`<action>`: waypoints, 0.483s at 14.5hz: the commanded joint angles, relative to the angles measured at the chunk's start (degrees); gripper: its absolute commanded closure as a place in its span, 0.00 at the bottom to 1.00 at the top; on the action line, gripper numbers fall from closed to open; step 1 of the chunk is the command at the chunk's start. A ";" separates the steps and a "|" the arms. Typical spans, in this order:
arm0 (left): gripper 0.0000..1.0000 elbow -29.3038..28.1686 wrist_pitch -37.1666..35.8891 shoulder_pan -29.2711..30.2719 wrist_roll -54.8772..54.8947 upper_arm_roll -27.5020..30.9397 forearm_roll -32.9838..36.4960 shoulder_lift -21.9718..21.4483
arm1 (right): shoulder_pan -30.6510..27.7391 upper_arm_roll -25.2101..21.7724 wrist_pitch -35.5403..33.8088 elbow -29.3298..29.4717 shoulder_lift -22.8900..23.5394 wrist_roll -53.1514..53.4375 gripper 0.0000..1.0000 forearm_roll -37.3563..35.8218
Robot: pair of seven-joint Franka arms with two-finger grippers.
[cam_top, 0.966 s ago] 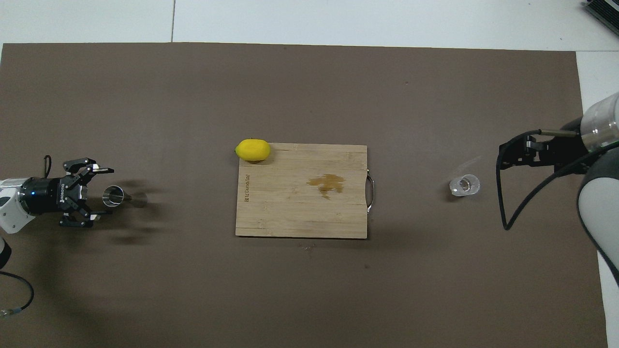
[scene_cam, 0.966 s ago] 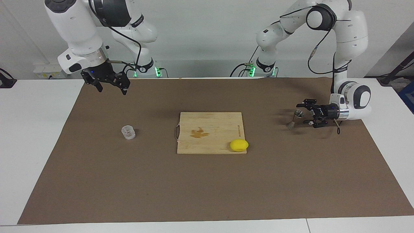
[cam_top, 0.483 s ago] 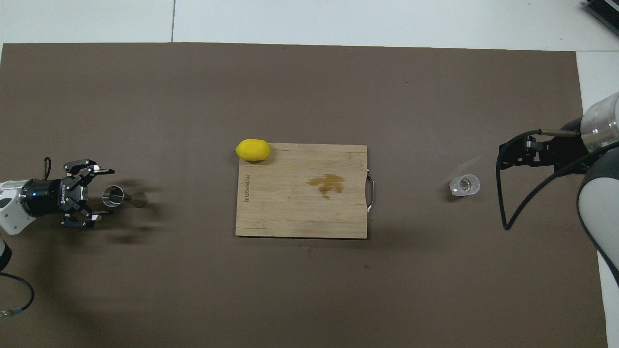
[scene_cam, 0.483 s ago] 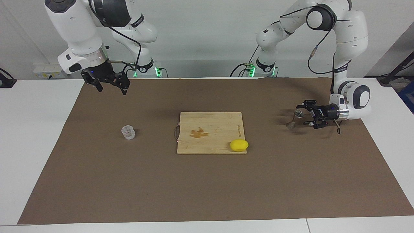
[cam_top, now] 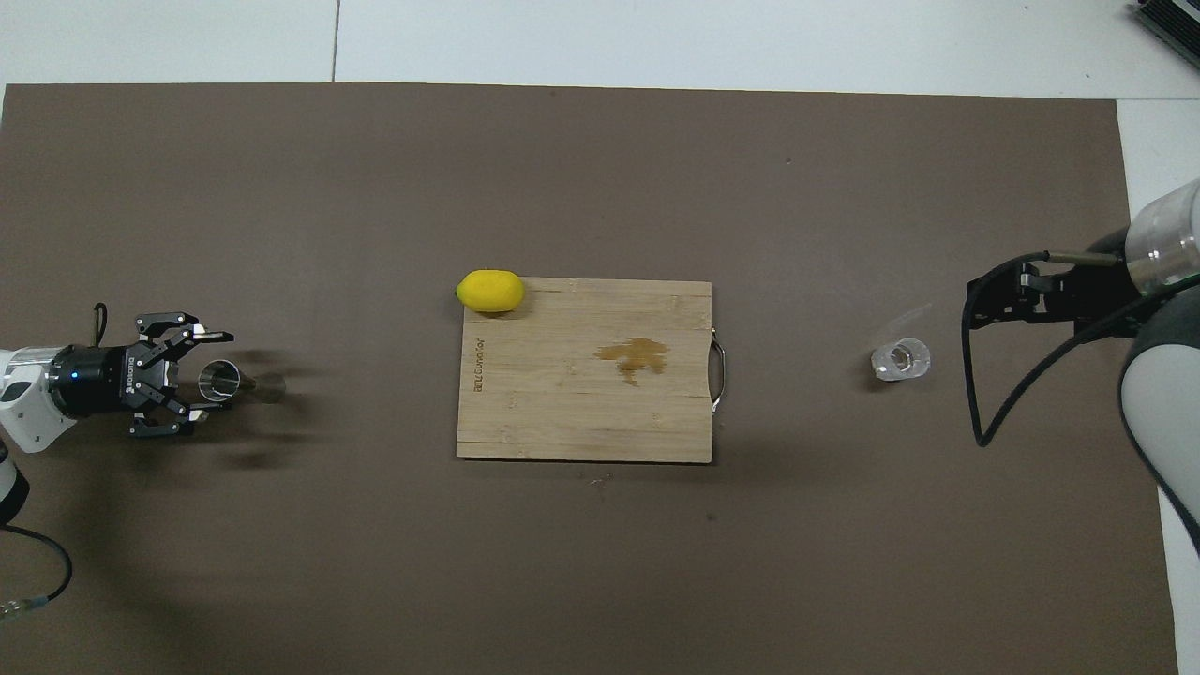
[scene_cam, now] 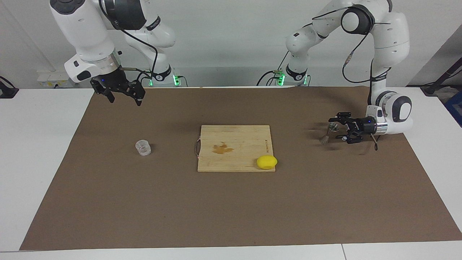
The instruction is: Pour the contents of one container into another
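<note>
You find very little legible writing here. The wooden cutting board (cam_top: 584, 369) carries a short branded line burnt along its edge at the left arm's end; in the overhead view it runs sideways beside that edge, and its letters are too small for you to read. The same mark shows in the facing view as a dark strip near the board's edge (scene_cam: 267, 145). The left gripper (cam_top: 208, 382) has white lettering on its black body, likewise too small for you to make out. You see no other labels, numbers or signs.
</note>
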 commanded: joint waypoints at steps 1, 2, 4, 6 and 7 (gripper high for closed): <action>0.23 -1.01 1.19 -0.77 0.94 0.62 0.58 -0.92 | -0.63 0.26 0.24 -1.34 -1.27 -0.74 0.00 0.03; 0.25 -1.01 1.27 -0.77 0.94 0.62 0.67 -0.92 | -0.63 0.26 0.24 -1.42 -1.27 -0.74 0.00 0.03; 0.34 -1.01 1.62 -0.77 0.94 0.62 0.67 -0.92 | -0.63 0.26 0.24 -1.34 -1.27 -0.74 0.00 0.03; 0.39 -1.01 1.63 -0.77 0.94 0.62 0.76 -0.92 | -0.63 0.26 0.24 -1.43 -1.27 -0.74 0.00 0.03; 0.41 -1.01 1.63 -0.77 0.94 0.62 0.76 -0.92 | -0.63 0.26 0.24 -1.43 -1.27 -0.74 0.00 0.03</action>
